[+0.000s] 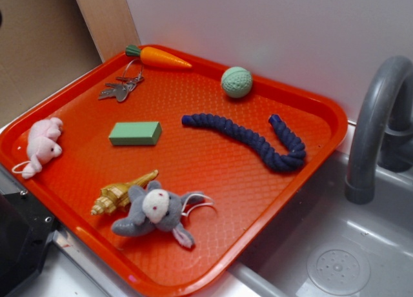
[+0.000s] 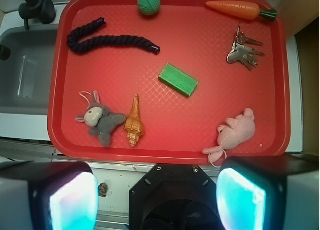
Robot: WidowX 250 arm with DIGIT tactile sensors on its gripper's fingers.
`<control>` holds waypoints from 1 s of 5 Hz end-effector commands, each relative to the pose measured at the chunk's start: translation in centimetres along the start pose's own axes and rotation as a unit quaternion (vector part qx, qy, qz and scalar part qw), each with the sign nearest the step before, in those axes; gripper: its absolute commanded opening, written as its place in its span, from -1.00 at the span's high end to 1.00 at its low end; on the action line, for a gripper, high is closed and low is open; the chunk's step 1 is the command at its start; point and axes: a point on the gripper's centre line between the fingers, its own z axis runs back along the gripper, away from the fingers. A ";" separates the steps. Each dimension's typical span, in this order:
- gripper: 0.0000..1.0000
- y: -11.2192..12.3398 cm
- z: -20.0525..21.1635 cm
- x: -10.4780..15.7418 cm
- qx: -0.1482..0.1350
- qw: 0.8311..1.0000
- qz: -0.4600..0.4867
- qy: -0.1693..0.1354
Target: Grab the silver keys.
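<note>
Wrist view: gripper (image 2: 157,195) wide open, empty, high above tray (image 2: 70,140) to survey it. Keys (image 2: 243,51) lie flat by carrot (image 2: 235,9), far corner, untouched.

A white wall (image 1: 271,26) backs a grey sink (image 1: 335,258) with a grey faucet (image 1: 374,122); a wooden panel (image 1: 103,19) leans left.
</note>
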 end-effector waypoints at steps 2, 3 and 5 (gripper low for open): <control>-1.00 2.0 -4.7 4.6 0.033 0.993 0.091 -0.066; -1.00 3.3 -7.5 9.5 0.032 0.982 0.139 -0.125; -1.00 9.1 -13.9 16.4 0.108 0.970 0.180 -0.123</control>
